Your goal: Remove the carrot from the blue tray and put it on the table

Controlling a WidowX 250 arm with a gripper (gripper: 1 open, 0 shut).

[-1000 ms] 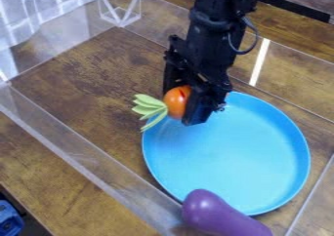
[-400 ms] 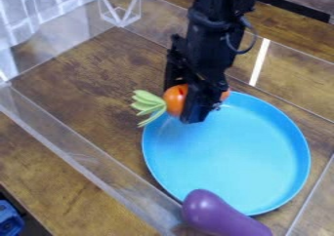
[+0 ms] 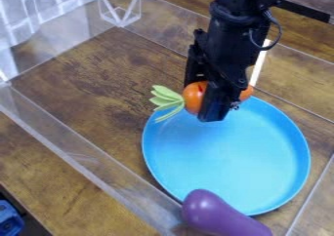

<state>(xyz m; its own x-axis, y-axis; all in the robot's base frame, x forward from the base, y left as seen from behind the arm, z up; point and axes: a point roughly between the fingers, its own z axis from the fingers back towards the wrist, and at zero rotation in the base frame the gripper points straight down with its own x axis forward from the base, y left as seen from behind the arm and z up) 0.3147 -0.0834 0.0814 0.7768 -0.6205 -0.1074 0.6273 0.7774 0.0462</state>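
The carrot [image 3: 196,97] is clamped in the claw [image 3: 214,101], its pale leaves [image 3: 167,99] sticking out on one side and a bit of orange showing on the other. Over the last second claw and carrot have shifted together, farther from the eggplant [image 3: 222,215] and a little toward the right of the picture, while the tray [image 3: 225,157] and the eggplant stay where they were. The leaves overlapped the tray's rim before and still do, partly in front of the wood. The carrot looks raised above the tray's far edge, though how high I can't tell from this one view. For the task, that means the grip seems to be holding and the pick-up is probably done; what's left is to bring the carrot fully past the tray's rim, lower it to the surface [image 3: 98,74] and let go. No brand, label or writing can be read anywhere.
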